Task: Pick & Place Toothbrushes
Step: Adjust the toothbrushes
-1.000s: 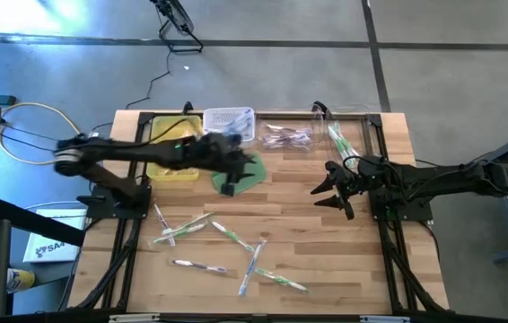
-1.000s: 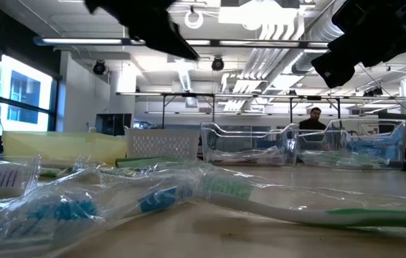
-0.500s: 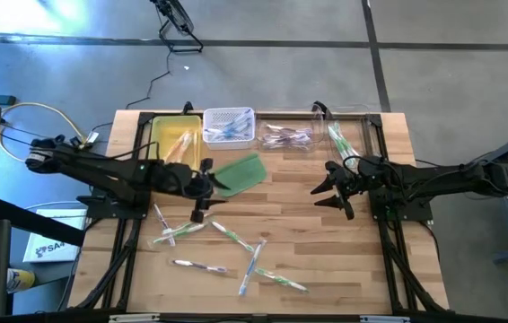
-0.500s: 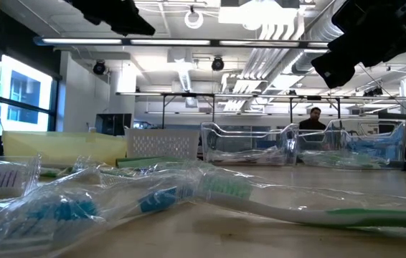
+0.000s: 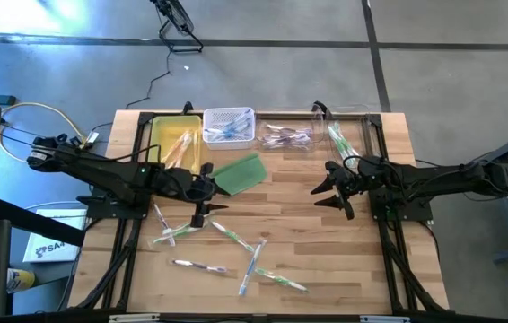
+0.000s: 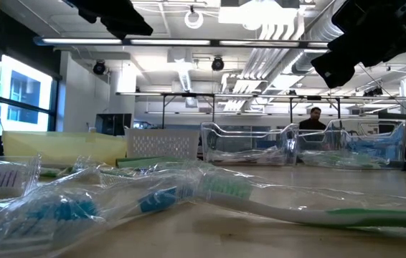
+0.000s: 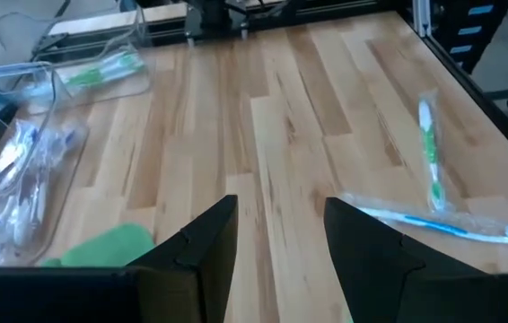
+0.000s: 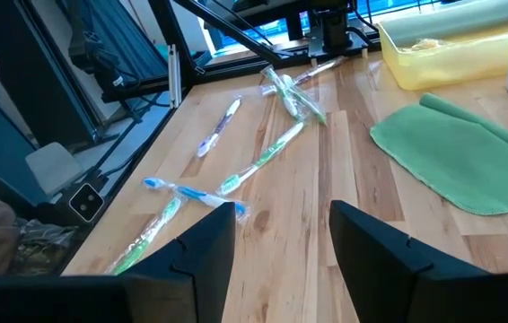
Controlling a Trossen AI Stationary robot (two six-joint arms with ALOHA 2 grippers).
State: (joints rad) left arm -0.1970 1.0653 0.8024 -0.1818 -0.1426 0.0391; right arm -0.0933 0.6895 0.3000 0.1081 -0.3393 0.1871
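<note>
toothbrushes (image 5: 227,247) strewn on table (image 5: 326,260), bins (image 5: 229,125) behind

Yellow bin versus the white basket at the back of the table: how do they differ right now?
The yellow bin is solid-walled, larger and longer; the white basket is perforated and more compact. The yellow bin holds orange-pink toothbrushes; the white basket holds blue ones. The yellow bin sits further left, nearer the left gripper. Both stand side by side on the table's far edge, open-topped.
</note>
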